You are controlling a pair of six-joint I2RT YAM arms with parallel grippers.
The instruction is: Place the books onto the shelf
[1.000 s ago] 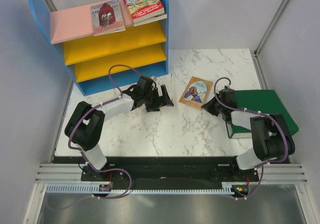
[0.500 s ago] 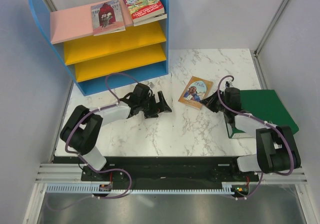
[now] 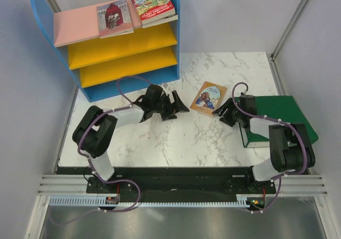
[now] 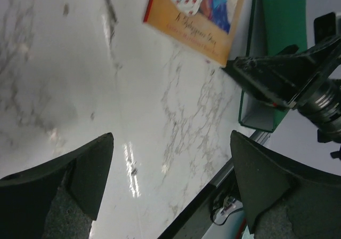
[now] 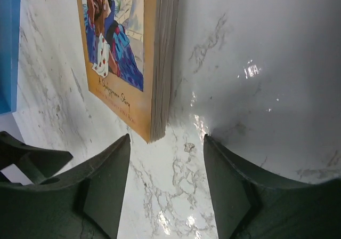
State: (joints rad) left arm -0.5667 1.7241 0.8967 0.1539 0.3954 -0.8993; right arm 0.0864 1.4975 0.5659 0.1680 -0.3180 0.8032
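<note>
Go w/ nearer R gripper, part-open & empty: book just ahead at 11 o'clock, lengthwise; L gripper wide open, empty.

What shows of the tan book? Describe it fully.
The tan book is a paperback with an orange-tan cover, a round picture of a figure in blue, and pale page edges. It lies flat, face up, closed, on the marble table, its near corner just ahead of the open right hand, apparently untouched.

White marble-patterned table, pale grey walls, metal rail along near edge
</note>
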